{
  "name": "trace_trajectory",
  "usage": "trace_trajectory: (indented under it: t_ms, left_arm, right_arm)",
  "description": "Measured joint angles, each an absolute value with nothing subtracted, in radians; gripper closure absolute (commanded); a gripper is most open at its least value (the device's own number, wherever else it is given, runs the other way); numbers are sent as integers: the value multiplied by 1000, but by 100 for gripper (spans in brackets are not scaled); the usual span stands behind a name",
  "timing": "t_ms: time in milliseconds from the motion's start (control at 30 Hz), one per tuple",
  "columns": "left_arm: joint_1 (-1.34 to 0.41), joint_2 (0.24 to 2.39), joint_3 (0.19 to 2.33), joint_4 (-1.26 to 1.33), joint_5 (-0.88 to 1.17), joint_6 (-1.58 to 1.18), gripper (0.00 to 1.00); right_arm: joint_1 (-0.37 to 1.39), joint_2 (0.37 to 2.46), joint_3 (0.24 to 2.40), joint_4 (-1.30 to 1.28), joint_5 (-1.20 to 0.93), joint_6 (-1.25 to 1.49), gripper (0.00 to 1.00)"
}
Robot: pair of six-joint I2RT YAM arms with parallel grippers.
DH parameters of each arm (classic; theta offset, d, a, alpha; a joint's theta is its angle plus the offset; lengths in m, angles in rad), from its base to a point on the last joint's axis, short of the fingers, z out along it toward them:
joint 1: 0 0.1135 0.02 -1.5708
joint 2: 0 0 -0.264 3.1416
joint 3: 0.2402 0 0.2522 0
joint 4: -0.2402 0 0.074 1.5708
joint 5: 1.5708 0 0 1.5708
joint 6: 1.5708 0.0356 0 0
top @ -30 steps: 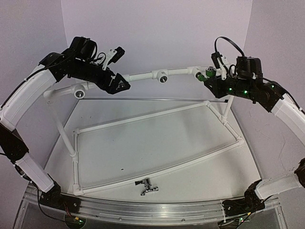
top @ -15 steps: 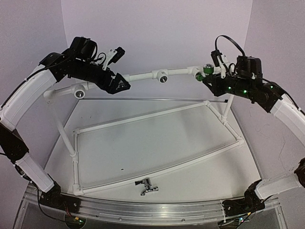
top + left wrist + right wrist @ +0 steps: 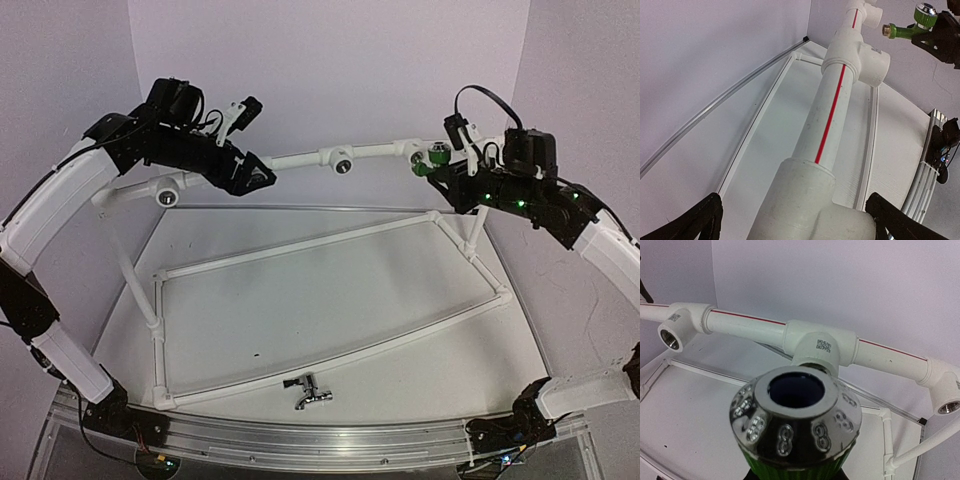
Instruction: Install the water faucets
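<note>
The green faucet (image 3: 436, 160) with its chrome cap is held in my right gripper (image 3: 448, 176), which is shut on it at the right end of the raised white pipe (image 3: 300, 158). In the left wrist view the green faucet (image 3: 905, 27) points its brass thread at a pipe socket (image 3: 874, 16), a little apart from it. In the right wrist view the green faucet's cap (image 3: 795, 425) fills the foreground below a tee socket (image 3: 815, 347). The chrome faucet (image 3: 308, 390) lies on the table near the front edge. My left gripper (image 3: 252, 176) is open, its fingers (image 3: 702, 220) straddling a pipe fitting (image 3: 810, 210).
The raised pipe carries four sockets: one at the left (image 3: 167, 196), two in the middle (image 3: 342, 164) and one at the right (image 3: 417, 155). A flat white pipe frame (image 3: 330, 300) lies on the table, with an upright midway along each short side. An aluminium rail (image 3: 300, 440) runs along the near edge. Walls close in at the back and sides.
</note>
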State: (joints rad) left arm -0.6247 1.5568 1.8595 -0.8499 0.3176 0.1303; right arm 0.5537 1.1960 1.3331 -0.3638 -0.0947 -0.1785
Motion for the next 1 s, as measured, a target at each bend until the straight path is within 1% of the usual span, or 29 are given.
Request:
trace_trajectory:
  t_ms: [233, 467, 700, 833, 1000]
  left_arm:
    - [-625, 1504, 1833, -790, 335, 102, 0]
    - [-625, 1431, 1834, -735, 397, 31, 1]
    - [-625, 1407, 1834, -675, 500, -93, 4]
    - [-625, 1410, 1834, -614, 591, -197, 5]
    - [-625, 1420, 1814, -490, 700, -342, 10]
  right_arm:
    - [551, 1181, 1375, -460, -275, -247, 100]
    - [550, 1287, 1620, -549, -484, -308, 100]
    - [550, 1408, 1743, -590, -617, -349, 100]
    - [564, 1432, 1747, -578, -649, -341, 100]
    - [654, 1426, 1750, -451, -631, -327, 100]
